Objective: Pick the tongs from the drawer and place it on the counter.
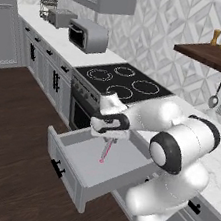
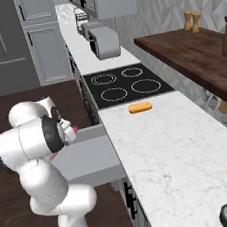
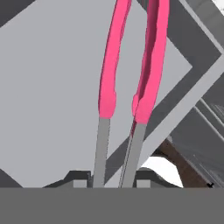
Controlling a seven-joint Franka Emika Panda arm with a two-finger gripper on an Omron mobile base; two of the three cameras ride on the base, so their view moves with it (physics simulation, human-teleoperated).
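Tongs [image 1: 107,150] hanging pink end down over the open drawer [image 1: 80,171], pinched at the grey stems by the gripper [image 1: 111,139]. Arm folded low, elbow raised, wrist pointing down into the drawer. Two slim pink arms [image 3: 109,65] on grey stems, close together and nearly parallel in the hand view. Counter [image 2: 164,144] seen broadly from the right base view, with an orange-brown bun [image 2: 140,107] near the cooktop [image 2: 125,86].
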